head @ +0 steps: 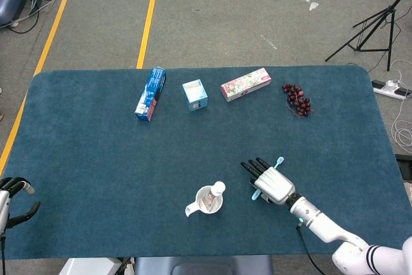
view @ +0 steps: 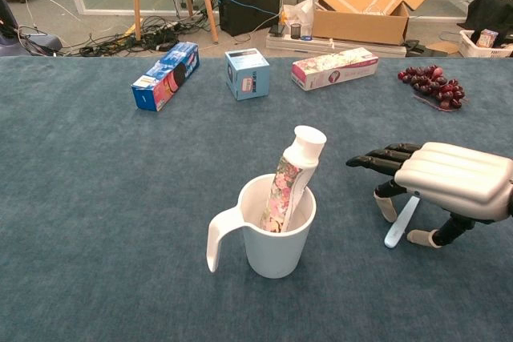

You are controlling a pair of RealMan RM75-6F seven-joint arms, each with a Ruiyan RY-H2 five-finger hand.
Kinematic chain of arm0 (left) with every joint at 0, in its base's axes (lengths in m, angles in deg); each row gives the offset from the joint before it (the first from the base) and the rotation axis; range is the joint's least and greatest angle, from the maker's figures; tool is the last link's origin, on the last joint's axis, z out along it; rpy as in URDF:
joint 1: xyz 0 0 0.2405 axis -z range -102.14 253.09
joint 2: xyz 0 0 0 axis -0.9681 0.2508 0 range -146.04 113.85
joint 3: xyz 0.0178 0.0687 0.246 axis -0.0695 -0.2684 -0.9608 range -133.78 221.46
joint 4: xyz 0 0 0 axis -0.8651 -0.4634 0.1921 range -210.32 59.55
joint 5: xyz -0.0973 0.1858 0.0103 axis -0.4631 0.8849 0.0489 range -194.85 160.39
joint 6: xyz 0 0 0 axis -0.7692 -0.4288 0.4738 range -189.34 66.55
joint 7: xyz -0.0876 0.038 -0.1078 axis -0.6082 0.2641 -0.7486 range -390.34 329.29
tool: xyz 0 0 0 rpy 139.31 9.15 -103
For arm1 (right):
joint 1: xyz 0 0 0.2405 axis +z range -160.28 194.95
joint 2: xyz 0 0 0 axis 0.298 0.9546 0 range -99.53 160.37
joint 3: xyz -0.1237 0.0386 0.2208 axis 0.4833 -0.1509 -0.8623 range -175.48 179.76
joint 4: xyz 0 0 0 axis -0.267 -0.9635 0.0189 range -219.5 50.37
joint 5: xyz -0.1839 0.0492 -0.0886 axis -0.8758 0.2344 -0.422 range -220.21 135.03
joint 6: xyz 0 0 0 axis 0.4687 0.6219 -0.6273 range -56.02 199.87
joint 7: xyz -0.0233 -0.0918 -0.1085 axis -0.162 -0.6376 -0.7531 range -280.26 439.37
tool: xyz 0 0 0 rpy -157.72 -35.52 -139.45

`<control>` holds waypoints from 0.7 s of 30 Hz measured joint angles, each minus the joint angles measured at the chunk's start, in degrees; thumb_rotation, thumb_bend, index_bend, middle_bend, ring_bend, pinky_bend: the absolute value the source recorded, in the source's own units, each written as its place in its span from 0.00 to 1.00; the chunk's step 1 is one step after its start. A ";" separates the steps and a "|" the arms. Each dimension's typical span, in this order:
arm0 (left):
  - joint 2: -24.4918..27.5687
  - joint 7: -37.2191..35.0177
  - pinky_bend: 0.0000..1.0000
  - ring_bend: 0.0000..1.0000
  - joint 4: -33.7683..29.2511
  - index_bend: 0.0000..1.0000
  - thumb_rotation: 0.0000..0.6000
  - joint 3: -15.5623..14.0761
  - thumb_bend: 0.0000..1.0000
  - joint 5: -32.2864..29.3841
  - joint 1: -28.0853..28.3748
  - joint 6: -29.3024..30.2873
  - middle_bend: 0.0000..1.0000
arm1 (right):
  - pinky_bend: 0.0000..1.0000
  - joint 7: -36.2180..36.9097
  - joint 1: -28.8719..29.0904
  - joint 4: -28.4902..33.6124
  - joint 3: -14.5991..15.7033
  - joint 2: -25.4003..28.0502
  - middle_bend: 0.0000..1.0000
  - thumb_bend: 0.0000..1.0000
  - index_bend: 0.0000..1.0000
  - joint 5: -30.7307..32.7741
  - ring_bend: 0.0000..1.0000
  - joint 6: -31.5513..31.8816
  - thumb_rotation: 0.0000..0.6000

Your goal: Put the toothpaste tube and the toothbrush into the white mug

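While the right robot hand [view: 453, 183] hovers palm-down over the toothbrush [view: 401, 221] near the table's [head: 96, 159] front edge, dark fingers spread and thumb low beside the pale-blue handle, bare cloth lies all around it. Just to its left stands the white mug [view: 271, 234], handle toward the front-left corner, with the floral toothpaste tube [view: 293, 175] leaning inside, white cap up. Left robot hand [head: 11, 199] sits off the front-left corner, fingers apart, holding nothing, and three boxes [head: 195, 94] and grapes [head: 297, 98] line the far edge.
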 measured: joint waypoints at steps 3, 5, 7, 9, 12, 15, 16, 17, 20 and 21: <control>0.01 0.00 0.33 0.31 -0.04 0.51 1.00 -0.01 0.25 0.06 -0.02 0.08 0.40 | 0.11 -0.02 -0.04 -0.18 -0.04 -0.17 0.00 0.21 0.53 0.01 0.00 -0.04 1.00; 0.01 -0.03 0.33 0.31 -0.05 0.51 1.00 -0.01 0.25 0.08 -0.03 0.10 0.40 | 0.11 -0.05 -0.05 -0.28 -0.07 -0.28 0.00 0.21 0.54 -0.01 0.00 -0.04 1.00; 0.03 -0.06 0.33 0.31 -0.06 0.51 1.00 -0.01 0.25 0.09 -0.05 0.12 0.40 | 0.11 -0.08 -0.10 -0.39 -0.09 -0.40 0.00 0.21 0.55 -0.06 0.00 0.07 1.00; 0.05 -0.10 0.33 0.31 -0.07 0.51 1.00 0.00 0.25 0.11 -0.06 0.17 0.40 | 0.11 -0.08 -0.19 -0.55 -0.13 -0.55 0.00 0.21 0.56 -0.10 0.00 0.24 1.00; 0.07 -0.15 0.33 0.31 -0.08 0.51 1.00 0.00 0.25 0.16 -0.09 0.24 0.40 | 0.11 0.11 -0.32 -0.79 -0.18 -0.73 0.01 0.21 0.57 -0.20 0.00 0.61 1.00; 0.07 -0.14 0.33 0.31 -0.07 0.51 1.00 0.00 0.25 0.15 -0.09 0.22 0.40 | 0.11 0.42 -0.50 -0.90 -0.26 -0.75 0.01 0.21 0.58 -0.27 0.00 1.08 1.00; 0.06 -0.13 0.33 0.31 -0.06 0.51 1.00 0.00 0.25 0.15 -0.08 0.21 0.40 | 0.11 0.56 -0.56 -0.90 -0.30 -0.72 0.01 0.21 0.58 -0.28 0.00 1.26 1.00; 0.06 -0.11 0.33 0.31 -0.06 0.51 1.00 0.00 0.25 0.14 -0.07 0.20 0.40 | 0.11 0.75 -0.65 -0.89 -0.35 -0.63 0.01 0.21 0.58 -0.30 0.00 1.54 1.00; 0.04 -0.03 0.33 0.31 -0.04 0.51 1.00 -0.01 0.25 0.13 -0.06 0.14 0.40 | 0.11 1.19 -0.89 -0.71 -0.53 -0.25 0.02 0.21 0.58 -0.38 0.00 2.35 1.00; 0.02 0.03 0.33 0.31 -0.03 0.50 1.00 -0.02 0.25 0.13 -0.04 0.11 0.40 | 0.11 1.29 -0.96 -0.61 -0.58 -0.10 0.02 0.21 0.58 -0.41 0.00 2.59 1.00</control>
